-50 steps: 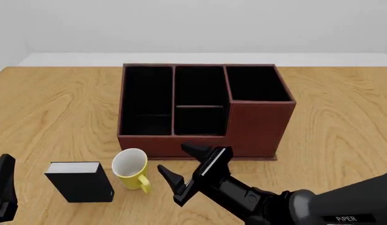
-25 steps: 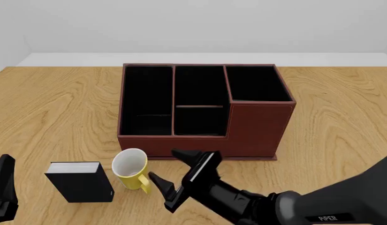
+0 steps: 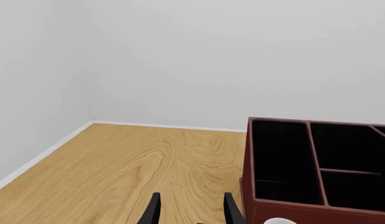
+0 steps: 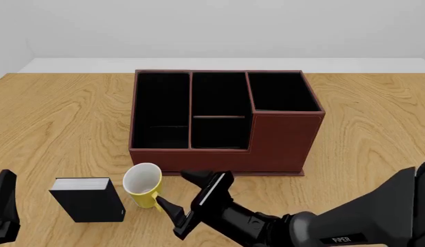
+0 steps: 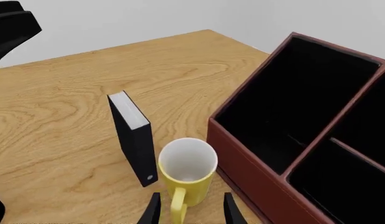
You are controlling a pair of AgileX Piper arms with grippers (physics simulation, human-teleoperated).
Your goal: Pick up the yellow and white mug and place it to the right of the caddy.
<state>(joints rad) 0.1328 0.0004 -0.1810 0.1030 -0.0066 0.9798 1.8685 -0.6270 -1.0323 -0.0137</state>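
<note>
The yellow and white mug (image 4: 143,184) stands upright in front of the caddy's left end, its handle pointing toward me. The reddish-brown caddy (image 4: 286,140) sits mid-table. My right gripper (image 4: 173,189) is open, just right of the mug, its fingers just short of the handle. In the right wrist view the mug (image 5: 187,169) is right ahead of the gripper (image 5: 191,209), its handle ahead of the open fingers, beside the caddy (image 5: 255,154). My left gripper (image 3: 191,213) is open and empty at the near left; the caddy (image 3: 317,205) shows in its view.
A small black book-like box (image 4: 88,199) stands just left of the mug; it also shows in the right wrist view (image 5: 133,135). The left arm (image 4: 2,211) is at the near left corner. Bare wooden table (image 4: 367,134) lies right of the caddy.
My right gripper has moved left and toward the mug, and its open fingers are now near the handle. The mug, caddy and left arm have not moved.
</note>
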